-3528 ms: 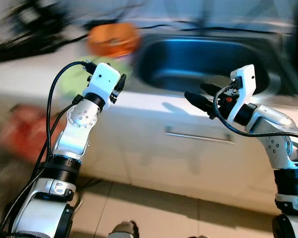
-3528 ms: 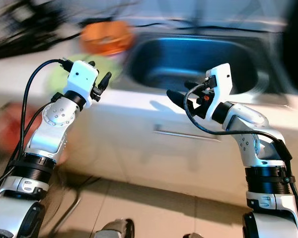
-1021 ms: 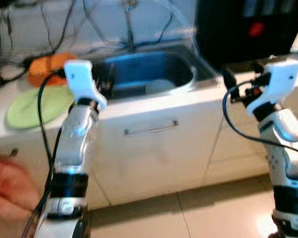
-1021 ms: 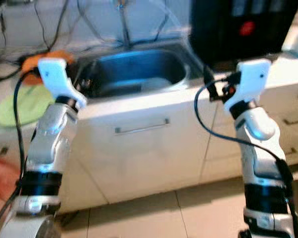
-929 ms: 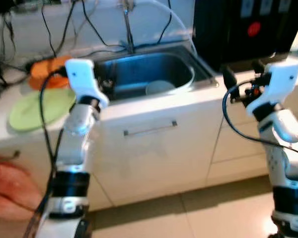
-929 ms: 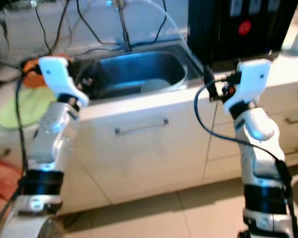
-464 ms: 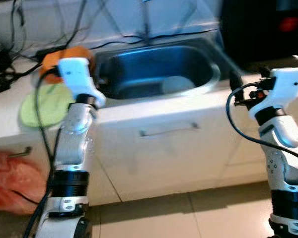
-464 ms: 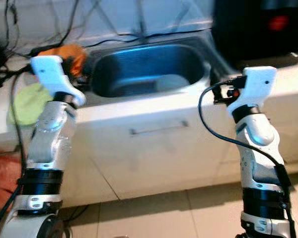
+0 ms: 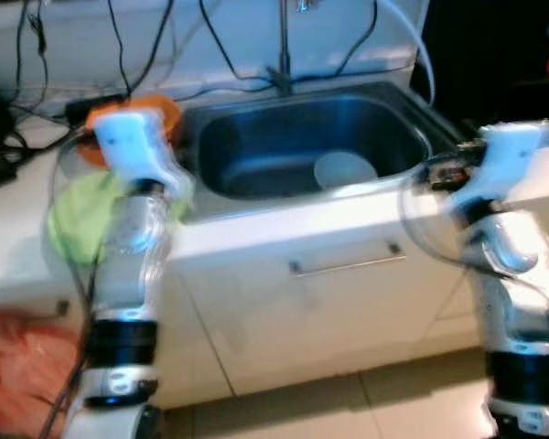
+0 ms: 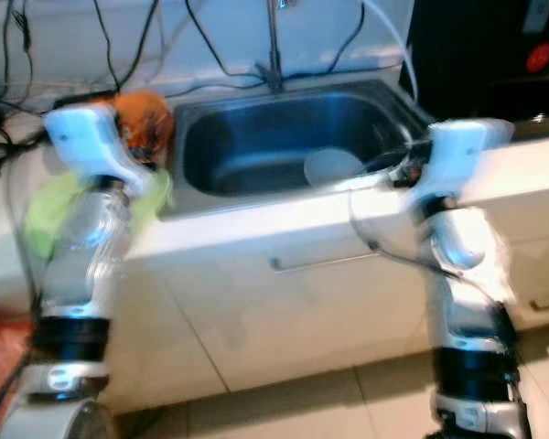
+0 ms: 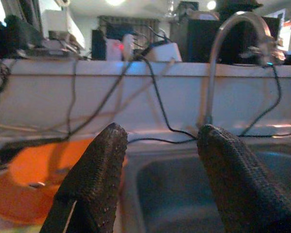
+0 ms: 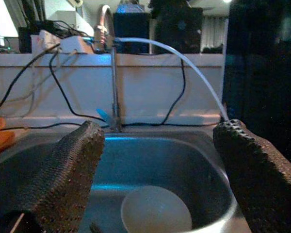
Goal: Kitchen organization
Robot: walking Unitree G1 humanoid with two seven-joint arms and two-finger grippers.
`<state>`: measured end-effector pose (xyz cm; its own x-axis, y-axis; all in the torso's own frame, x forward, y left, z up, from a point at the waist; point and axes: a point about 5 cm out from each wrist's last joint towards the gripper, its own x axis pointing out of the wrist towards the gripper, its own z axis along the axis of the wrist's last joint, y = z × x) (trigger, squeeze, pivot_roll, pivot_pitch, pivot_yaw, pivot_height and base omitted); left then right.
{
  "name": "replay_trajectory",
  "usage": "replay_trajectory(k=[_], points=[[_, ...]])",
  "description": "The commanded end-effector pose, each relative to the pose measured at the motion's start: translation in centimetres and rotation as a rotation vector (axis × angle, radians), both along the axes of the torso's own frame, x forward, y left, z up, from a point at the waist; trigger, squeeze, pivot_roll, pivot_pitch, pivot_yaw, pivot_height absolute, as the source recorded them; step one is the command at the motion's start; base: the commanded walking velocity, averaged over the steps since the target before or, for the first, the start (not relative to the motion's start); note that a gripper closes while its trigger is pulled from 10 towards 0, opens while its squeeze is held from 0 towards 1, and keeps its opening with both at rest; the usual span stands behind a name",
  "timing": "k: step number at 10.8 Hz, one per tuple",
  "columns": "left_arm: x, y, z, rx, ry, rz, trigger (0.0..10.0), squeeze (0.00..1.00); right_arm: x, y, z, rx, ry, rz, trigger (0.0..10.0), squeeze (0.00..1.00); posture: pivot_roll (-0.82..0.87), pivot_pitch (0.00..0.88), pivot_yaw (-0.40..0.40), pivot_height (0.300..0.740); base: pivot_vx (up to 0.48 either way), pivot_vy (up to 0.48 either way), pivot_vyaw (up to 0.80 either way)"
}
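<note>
A steel sink point(image 9: 256, 137) is set in the white counter ahead, with a white bowl point(image 9: 345, 169) lying on its floor at the right. Left of the sink are an orange bowl point(image 10: 145, 119) and a green plate point(image 9: 80, 224). My left gripper point(image 11: 162, 131) is open and empty, held above the counter near the orange bowl point(image 11: 29, 179) and pointing at the sink's left end. My right gripper point(image 12: 160, 126) is open and empty at the sink's front right rim, pointing level over the sink toward the back wall. Both arms are blurred in the eye views.
A curved faucet point(image 12: 111, 73) with a white hose point(image 12: 184, 63) stands behind the sink, and black cables run along the back wall. A black appliance point(image 9: 503, 46) stands at the right. Below the sink is a cabinet front with a handle point(image 9: 348, 265). A red bag point(image 9: 18, 366) lies low at the left.
The whole picture has swung with the camera, and the sink now sits more centrally. Both arms stay raised before the counter with their grippers open and are now blurred.
</note>
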<state>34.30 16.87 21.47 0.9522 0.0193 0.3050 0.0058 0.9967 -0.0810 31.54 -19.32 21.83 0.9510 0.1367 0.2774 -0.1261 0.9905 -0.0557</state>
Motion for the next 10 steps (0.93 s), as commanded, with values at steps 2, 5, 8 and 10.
replay_trajectory(k=[2,5,8,10], points=[[-0.1,-1.0,0.2,0.011,-0.014,-0.009,10.0,0.00,-0.2,-0.5,0.5,-0.013,-0.019,-0.019,10.0,0.00,-0.01,0.000,0.080,0.740,0.154,0.184,0.00],[-0.3,-2.0,0.1,0.003,-0.014,-0.049,10.0,0.00,-0.2,-0.3,0.3,-0.010,-0.013,-0.020,10.0,0.00,-0.01,0.002,0.079,0.740,0.000,0.000,0.00],[-0.1,-2.1,0.2,0.001,-0.009,-0.048,10.0,0.00,-0.1,-0.1,0.4,-0.025,-0.016,-0.021,10.0,0.00,-0.01,0.002,0.077,0.740,0.000,-0.303,0.00],[-0.3,-2.5,0.0,-0.014,-0.012,-0.055,10.0,0.00,0.0,0.0,0.5,-0.028,-0.021,-0.022,10.0,0.00,-0.01,0.000,0.075,0.740,0.000,0.000,0.40]])
